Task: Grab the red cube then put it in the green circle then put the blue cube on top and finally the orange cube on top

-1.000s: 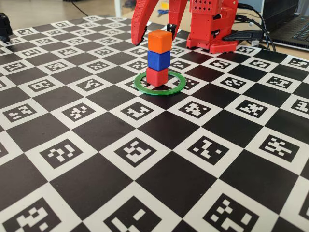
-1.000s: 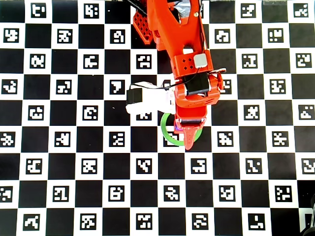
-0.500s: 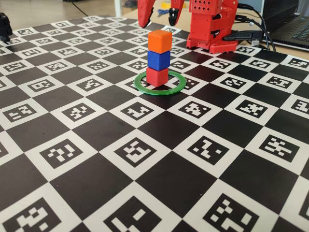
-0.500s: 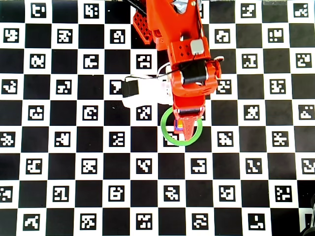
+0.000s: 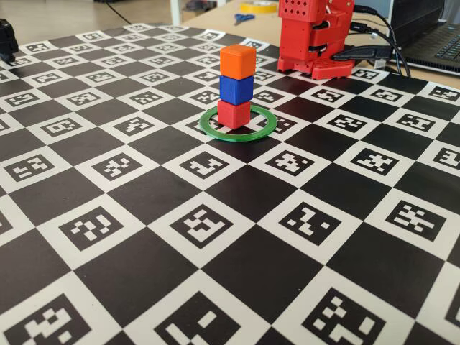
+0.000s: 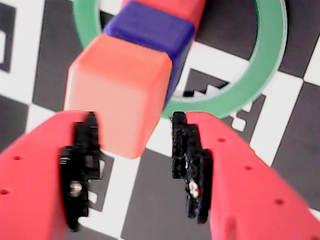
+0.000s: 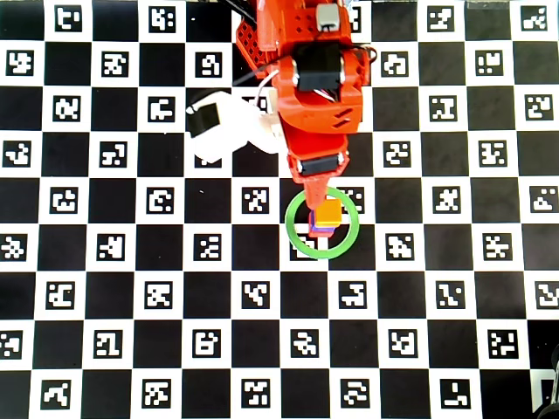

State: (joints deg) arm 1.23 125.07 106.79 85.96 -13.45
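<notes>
Orange cube (image 6: 120,87) just beyond gripper (image 6: 132,145) (parted).

Orange cube (image 7: 328,211): just below the gripper (image 7: 316,188) tip, topping the stack.
Green circle (image 7: 322,224): rings the stack, beneath the gripper tip.
Checkered mat (image 7: 131,288): underneath everything.

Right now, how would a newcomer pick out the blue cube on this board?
Find the green circle lying flat on the checkerboard mat in front of the red arm in the fixed view. A three-cube tower stands inside it. The blue cube is the middle one, sandwiched between the orange cube above and the red cube below.
</notes>
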